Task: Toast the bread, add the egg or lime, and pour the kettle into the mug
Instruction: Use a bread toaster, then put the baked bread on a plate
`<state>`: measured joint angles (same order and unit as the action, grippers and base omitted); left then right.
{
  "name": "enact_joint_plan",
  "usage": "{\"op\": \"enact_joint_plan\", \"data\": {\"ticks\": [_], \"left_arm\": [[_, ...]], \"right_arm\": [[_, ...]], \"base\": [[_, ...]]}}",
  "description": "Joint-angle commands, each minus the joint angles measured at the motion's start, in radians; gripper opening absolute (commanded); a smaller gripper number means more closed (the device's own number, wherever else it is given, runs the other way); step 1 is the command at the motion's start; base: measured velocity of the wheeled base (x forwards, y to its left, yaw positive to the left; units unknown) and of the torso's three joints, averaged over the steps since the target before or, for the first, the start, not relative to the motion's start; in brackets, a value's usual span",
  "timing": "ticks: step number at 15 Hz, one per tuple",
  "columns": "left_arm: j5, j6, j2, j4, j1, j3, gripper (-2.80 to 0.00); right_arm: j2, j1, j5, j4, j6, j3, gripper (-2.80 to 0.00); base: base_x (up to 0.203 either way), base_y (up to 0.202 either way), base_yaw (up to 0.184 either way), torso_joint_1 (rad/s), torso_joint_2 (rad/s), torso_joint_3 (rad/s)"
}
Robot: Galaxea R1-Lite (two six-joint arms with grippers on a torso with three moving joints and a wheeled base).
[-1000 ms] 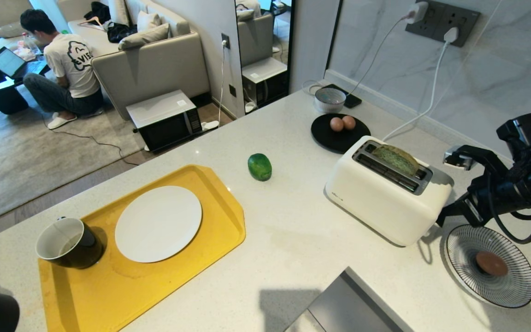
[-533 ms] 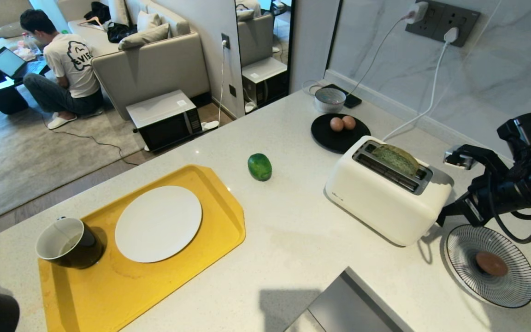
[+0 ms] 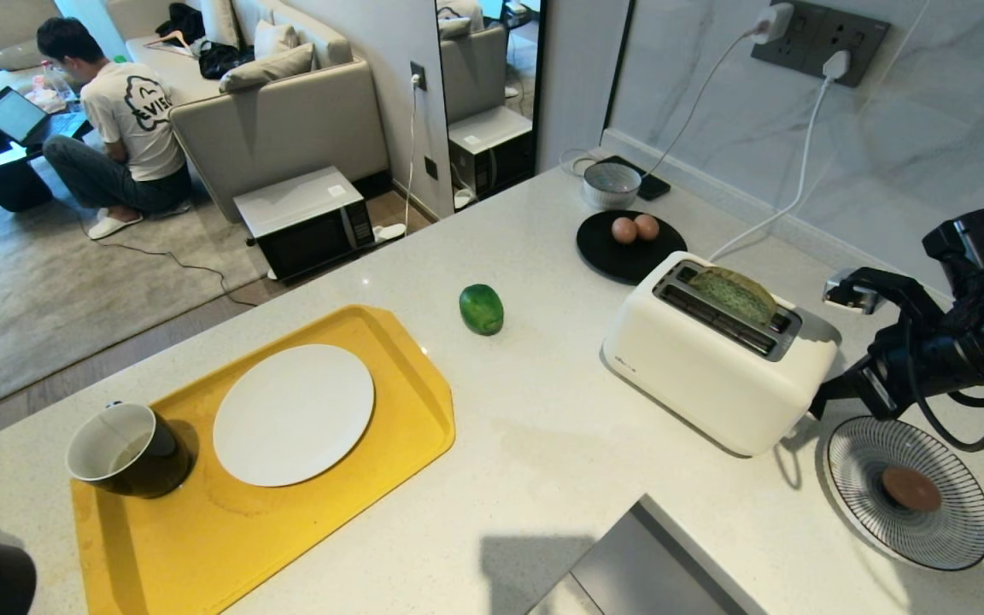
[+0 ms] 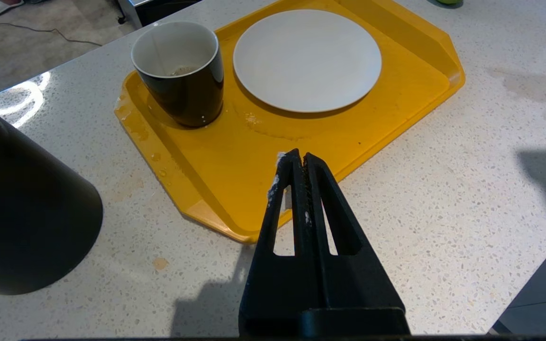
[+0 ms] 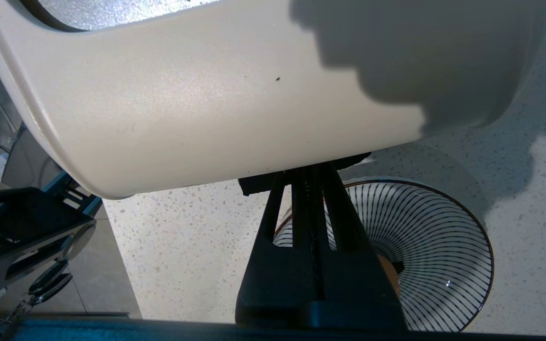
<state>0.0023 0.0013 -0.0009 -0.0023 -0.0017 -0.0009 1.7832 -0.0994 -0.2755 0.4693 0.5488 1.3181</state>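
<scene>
Far left on the counter, the kettle stands just off the corner of the yellow tray, seen mainly in the left wrist view. The left pincer hovers over the near edge of that tray, its fingers pressed together and holding nothing. On the tray, the mug stands upright at the left end, just beside the bare white plate. Right of the tray, apart from it, the lime lies on the bare counter. Farther back, 2 eggs sit touching on a black plate, with a grey bowl behind them near the wall. Right of centre, the white toaster holds the bread, which stands up out of the rear slot. At the toaster's right end, the right pincer is closed and empty, its tips pushed against a dark part at the lower edge of the toaster body. Just beyond it, a striped dish carries 1 brown egg-like item.
</scene>
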Motion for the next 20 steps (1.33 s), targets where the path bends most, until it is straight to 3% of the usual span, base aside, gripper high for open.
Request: {"op": "enact_joint_plan", "data": {"ticks": [1, 11, 20], "left_arm": [[0.001, 0.0, 0.001, -0.001, 0.0, 0.0, -2.8], [0.001, 0.0, 0.001, -0.001, 0.0, -0.001, -2.8], [0.001, 0.0, 0.001, -0.001, 0.0, -0.001, -2.8]], "right_arm": [[-0.001, 0.0, -0.002, 0.003, 0.002, 0.002, -2.8], [-0.058, 0.0, -0.006, 0.004, -0.004, -0.003, -2.8], [-0.376, -0.075, -0.007, 0.091, -0.01, -0.08, -2.8]], "base": [[0.0, 0.0, 0.0, 0.0, 0.0, 0.0], [0.0, 0.0, 0.0, 0.0, 0.0, 0.0], [0.0, 0.0, 0.0, 0.0, 0.0, 0.0]]}}
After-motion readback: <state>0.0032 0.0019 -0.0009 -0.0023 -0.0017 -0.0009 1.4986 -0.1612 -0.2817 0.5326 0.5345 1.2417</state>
